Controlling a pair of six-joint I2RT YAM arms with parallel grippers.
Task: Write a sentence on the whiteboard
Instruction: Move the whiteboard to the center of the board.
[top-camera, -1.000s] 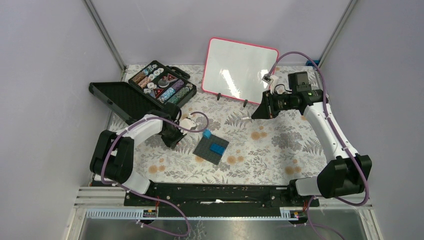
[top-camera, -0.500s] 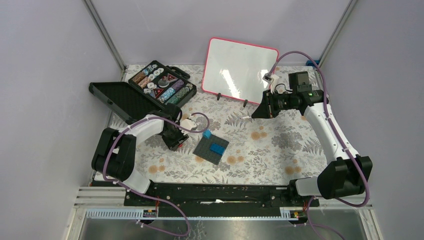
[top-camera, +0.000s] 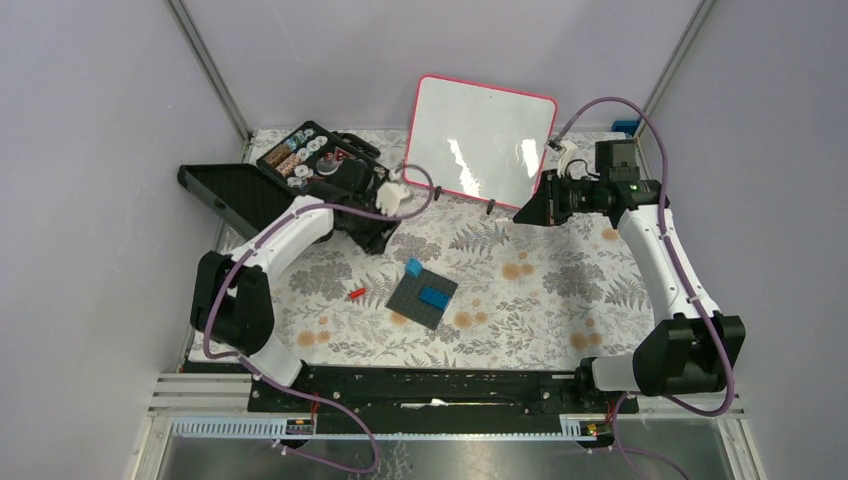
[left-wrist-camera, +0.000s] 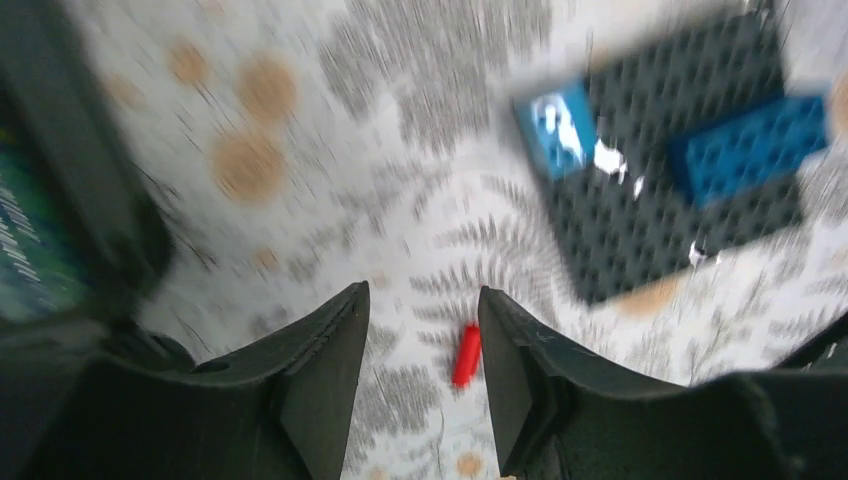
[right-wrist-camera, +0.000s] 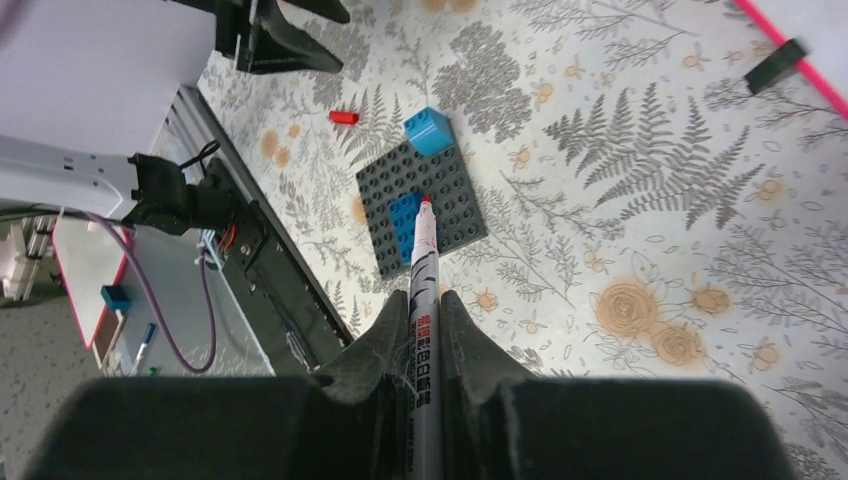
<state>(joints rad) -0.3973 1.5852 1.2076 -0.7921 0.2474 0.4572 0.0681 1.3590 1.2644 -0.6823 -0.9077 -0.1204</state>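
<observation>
The right gripper (right-wrist-camera: 425, 300) is clenched on a marker (right-wrist-camera: 420, 250), whose bare red tip points out past the fingers. In the top view this gripper hangs just off the lower right corner of the whiteboard (top-camera: 480, 140), close beside its right clip foot (top-camera: 490, 208), with no contact visible. The whiteboard stands tilted at the back edge of the table on two black feet. Its pink frame is whole all round and its glossy face shows white with streaks of glare. Below the right gripper lies a broad stretch of bare floral tablecloth (top-camera: 560, 290), running to the right arm's base.

The left gripper (left-wrist-camera: 422, 300) is released, jaws apart with nothing between them. It hangs above the cloth, hard against the near right edge of the open case (top-camera: 235, 195), which holds small coloured pieces. A red cap (top-camera: 356, 293) lies on the cloth, well apart from that gripper, between the left arm and the grey plate (top-camera: 415, 310). It touches neither. The left wrist view is blurred, and there the cap shows in the gap between the fingers.

The plate sits mid-table at a slant with blue blocks (top-camera: 432, 296) on it, one at its far corner, with open cloth on all sides
</observation>
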